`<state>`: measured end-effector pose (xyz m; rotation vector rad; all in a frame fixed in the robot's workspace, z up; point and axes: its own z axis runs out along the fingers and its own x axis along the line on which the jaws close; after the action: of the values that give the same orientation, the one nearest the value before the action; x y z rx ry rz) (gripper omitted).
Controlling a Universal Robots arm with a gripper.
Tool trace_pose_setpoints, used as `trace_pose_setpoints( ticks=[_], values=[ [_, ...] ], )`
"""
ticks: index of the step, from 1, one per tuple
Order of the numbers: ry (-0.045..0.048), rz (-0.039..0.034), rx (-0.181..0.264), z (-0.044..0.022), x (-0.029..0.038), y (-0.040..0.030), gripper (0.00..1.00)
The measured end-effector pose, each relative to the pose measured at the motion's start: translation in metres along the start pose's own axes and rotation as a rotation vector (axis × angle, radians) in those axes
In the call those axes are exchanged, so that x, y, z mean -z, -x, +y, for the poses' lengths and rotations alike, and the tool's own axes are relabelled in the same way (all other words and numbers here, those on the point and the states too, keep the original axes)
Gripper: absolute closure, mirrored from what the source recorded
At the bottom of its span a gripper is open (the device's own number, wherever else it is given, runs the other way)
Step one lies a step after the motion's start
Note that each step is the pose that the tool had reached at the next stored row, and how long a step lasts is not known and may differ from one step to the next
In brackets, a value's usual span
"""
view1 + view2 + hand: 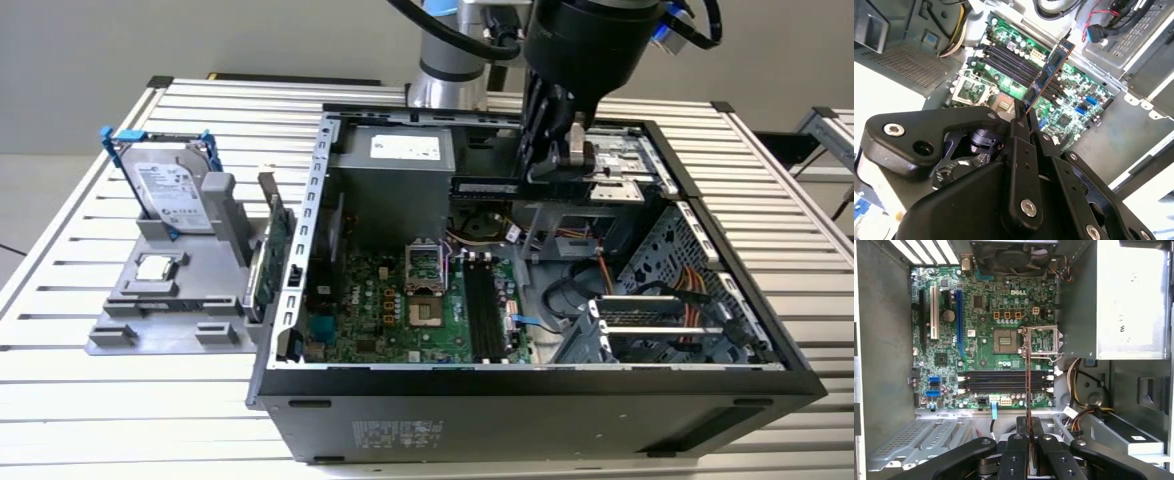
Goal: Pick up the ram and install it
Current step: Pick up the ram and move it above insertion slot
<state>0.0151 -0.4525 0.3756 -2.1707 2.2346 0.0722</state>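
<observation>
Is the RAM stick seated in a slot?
Out: the thin dark circuit-board stick is clamped in the black gripper, above the long black slots.

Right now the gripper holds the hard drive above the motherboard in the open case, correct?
No: the gripper holds the ram, not the hard drive, above the motherboard, as the second wrist view shows. The hard drive stands outside the case.
</observation>
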Motion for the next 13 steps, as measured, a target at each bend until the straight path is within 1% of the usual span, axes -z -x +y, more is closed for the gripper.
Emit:
trace_pose_setpoints(
  ticks=[13],
  values=[
    [0.0001,0.0043,0.0,0.0007,-0.0012,0.0236,1.0]
  ],
)
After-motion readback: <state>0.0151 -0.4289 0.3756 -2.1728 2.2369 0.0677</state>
